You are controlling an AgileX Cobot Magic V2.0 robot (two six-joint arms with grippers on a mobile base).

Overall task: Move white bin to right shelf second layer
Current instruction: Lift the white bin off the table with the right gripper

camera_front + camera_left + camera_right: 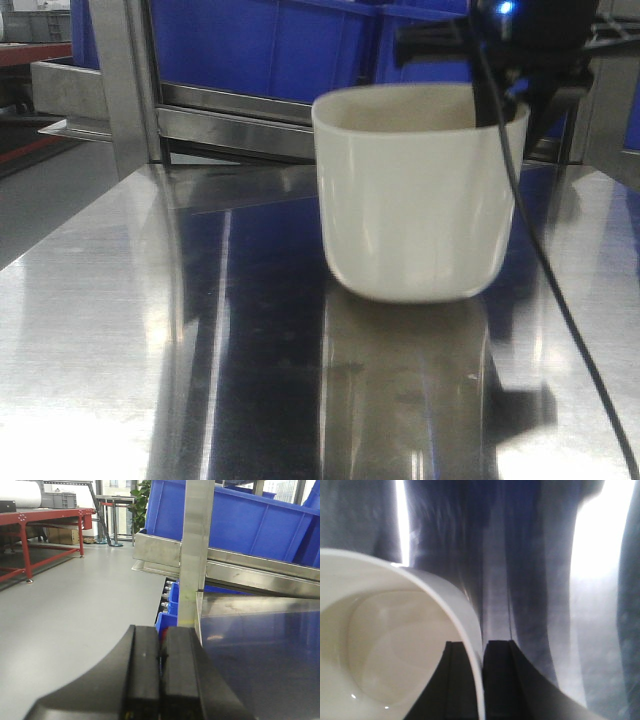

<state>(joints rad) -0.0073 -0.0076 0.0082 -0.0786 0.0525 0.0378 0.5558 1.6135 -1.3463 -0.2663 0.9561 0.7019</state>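
White bin (415, 200): smooth tapered plastic, right gripper (476, 652) pinching rim.

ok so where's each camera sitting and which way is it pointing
Exterior front: low over the steel tabletop, facing forward at the white bin; the right gripper shows at the bin's rim.
Left wrist: behind the shut left gripper, looking past a steel post at blue crates and floor.
Right wrist: above the bin, looking down; its fingers straddle the bin's wall.
Shared: front and right wrist both show bin and right gripper.
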